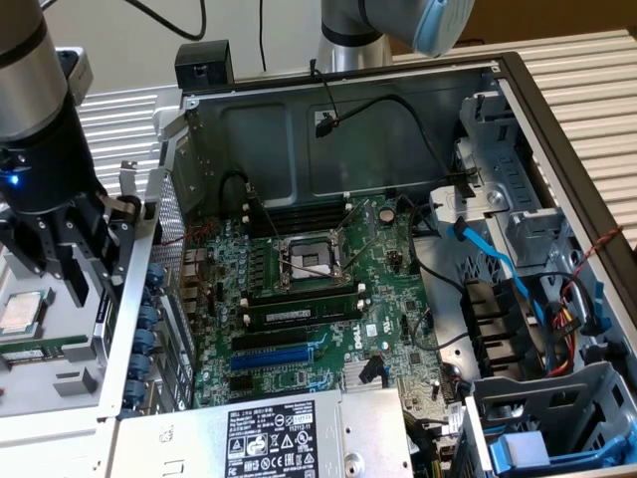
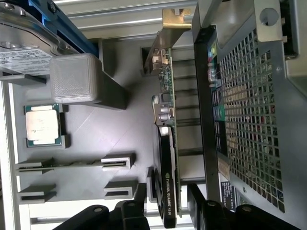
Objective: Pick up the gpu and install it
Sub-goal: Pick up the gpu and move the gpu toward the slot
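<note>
- Beside the claw [image 1: 70,269], toward the exterior view's right: open computer case [image 1: 299,110] with green motherboard [image 1: 328,299] inside.
- Under the claw: grey tray [image 2: 96,139], holds parts in slots.
- Between the spread, empty jaws: gpu [image 2: 168,143], stands on edge in the tray, touches neither finger.
- Looks light, stiff and fragile; probably best pinched across the black cooler, not the bare board or thin bracket.

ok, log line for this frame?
phase: pre-grasp | hand: open, straddling gpu | gpu: on edge in gray tray, outside PC case | installed: no
</note>
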You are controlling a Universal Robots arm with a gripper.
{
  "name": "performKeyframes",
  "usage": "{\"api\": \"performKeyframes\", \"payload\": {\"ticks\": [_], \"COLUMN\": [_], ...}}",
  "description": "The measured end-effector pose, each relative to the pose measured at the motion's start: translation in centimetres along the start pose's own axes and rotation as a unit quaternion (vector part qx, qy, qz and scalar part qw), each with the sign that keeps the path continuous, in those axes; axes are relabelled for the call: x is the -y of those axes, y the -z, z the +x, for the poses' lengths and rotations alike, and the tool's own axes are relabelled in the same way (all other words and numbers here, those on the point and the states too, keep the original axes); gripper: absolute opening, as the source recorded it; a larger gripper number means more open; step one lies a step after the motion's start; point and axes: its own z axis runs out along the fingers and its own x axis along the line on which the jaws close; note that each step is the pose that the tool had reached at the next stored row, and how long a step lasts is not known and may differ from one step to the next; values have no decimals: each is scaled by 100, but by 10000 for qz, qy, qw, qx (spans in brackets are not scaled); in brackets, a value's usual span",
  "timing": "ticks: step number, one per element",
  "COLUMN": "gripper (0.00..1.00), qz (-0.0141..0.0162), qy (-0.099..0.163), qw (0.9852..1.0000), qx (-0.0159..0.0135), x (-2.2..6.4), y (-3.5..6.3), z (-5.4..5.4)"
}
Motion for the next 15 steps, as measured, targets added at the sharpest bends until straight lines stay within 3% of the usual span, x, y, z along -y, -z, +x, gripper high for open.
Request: {"api": "performKeyframes", "payload": {"ticks": [2, 9, 15], "gripper": [46, 46, 46], "qz": [-8, -13, -14], "qy": [-19, -32, -20], "qw": [10000, 9999, 9999], "qx": [41, 96, 109], "x": [-12, -18, -11], "y": [-23, -71, -82], "z": [19, 42, 50]}}
